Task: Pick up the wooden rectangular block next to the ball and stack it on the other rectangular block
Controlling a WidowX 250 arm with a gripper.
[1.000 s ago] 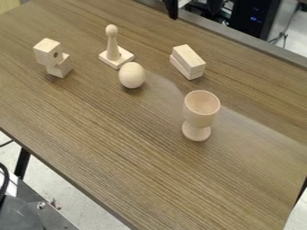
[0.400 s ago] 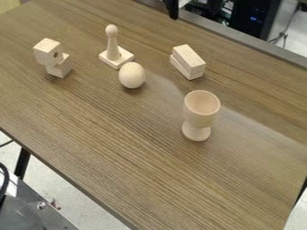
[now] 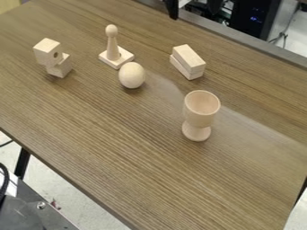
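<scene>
At the top edge, over the table's far rim, my black gripper point(image 3: 193, 12) hangs with its two fingers apart and nothing between them. The nearest object to the gripper is a pair of stacked pale wooden blocks point(image 3: 188, 62), lower down on the table. A wooden goblet point(image 3: 199, 115) stands upright right of centre. Left of the stacked blocks, a wooden ball point(image 3: 132, 75) rests just in front of a peg with a round head point(image 3: 112, 48) on a square base. Farther left are two joined or touching blocks point(image 3: 50, 55), the upper one with a round hole in its side.
The brown wood-grain table point(image 3: 120, 148) slants across the view. Beyond its far edge stand a black computer case point(image 3: 256, 18) and cables. A grey metal surface point(image 3: 36, 209) with a dark cable is at the lower left, below the table's near edge.
</scene>
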